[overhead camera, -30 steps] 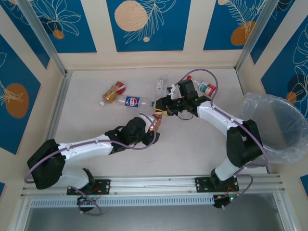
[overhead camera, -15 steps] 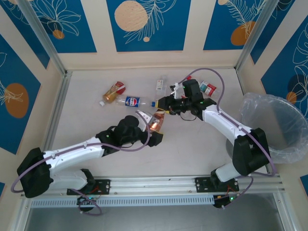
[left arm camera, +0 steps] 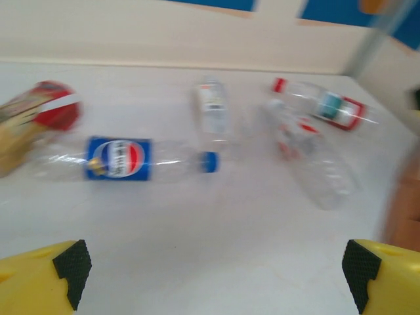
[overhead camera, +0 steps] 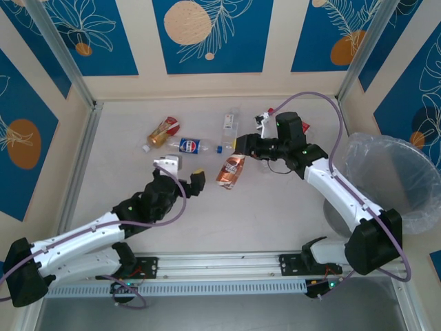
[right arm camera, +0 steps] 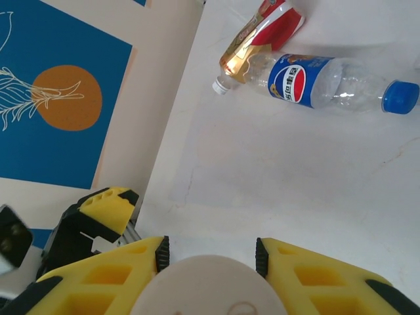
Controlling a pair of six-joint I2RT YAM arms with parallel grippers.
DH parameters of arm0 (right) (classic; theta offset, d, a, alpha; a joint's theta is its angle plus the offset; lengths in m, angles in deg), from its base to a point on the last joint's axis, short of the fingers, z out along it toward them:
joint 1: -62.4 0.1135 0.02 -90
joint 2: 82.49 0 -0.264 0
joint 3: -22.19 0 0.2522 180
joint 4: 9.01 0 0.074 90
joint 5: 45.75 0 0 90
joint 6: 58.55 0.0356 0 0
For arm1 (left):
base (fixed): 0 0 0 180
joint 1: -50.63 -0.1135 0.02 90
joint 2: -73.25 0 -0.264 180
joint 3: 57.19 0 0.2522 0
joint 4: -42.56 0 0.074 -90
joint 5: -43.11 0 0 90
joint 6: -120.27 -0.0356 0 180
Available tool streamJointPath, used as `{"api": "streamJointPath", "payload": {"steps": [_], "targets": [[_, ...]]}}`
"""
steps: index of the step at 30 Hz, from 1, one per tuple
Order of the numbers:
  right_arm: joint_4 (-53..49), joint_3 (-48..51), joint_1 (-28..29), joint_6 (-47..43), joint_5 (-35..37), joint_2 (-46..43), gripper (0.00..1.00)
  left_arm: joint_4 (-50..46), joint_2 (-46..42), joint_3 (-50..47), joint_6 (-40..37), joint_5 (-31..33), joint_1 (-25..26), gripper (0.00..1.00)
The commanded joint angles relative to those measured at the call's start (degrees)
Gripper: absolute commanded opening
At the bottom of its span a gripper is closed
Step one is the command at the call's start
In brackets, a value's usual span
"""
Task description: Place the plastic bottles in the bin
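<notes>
The right tool (overhead camera: 240, 145) clamped what looked like the pale end of a brown-orange bottle (overhead camera: 229, 171) over the surface (overhead camera: 275, 203), well apart from the bin (overhead camera: 422, 201). The left tool (overhead camera: 183, 172) gaped wide and empty near a Pepsi bottle (overhead camera: 189, 145). The carry was in hand, and the next move called for swinging the bottle right, over the bin's mouth.

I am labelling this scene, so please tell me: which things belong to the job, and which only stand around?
Job: Pepsi bottle; red-labelled golden bottle; brown-orange bottle; clear white-labelled bottle; red-and-teal bottle; lined bin.
Around: blue wall panels; front metal rail.
</notes>
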Motion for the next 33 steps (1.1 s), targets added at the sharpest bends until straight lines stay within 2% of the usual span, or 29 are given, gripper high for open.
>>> {"api": "streamJointPath", "payload": {"steps": [1, 4, 9, 17, 30, 33], "targets": [[-2.9, -0.3, -0.4, -2.5, 2.2, -2.7, 0.28, -10.0, 0.2, 0.1, 12.9, 14.7, -1.0, 1.0], [-4.7, -1.0, -0.7, -3.6, 3.7, -3.9, 0.28, -19.7, 1.8, 1.5, 23.0, 18.8, -2.0, 1.0], [-7.2, -1.9, -1.6, -5.1, 5.2, -5.8, 0.28, -27.1, 4.8, 2.9, 28.4, 19.5, -3.2, 1.0], [-13.8, -4.8, -4.2, -9.4, 12.3, -11.4, 0.28, -27.2, 7.7, 3.3, 30.5, 19.8, -3.8, 1.0], [-20.9, -8.2, -12.8, -12.7, 18.4, -21.0, 0.26, -28.0, 13.3, 5.8, 31.6, 17.9, -4.3, 1.0], [-21.3, -8.8, -14.5, -13.9, 21.7, -24.1, 0.25, -26.8, 13.9, 5.8, 31.4, 17.2, -4.3, 1.0]]}}
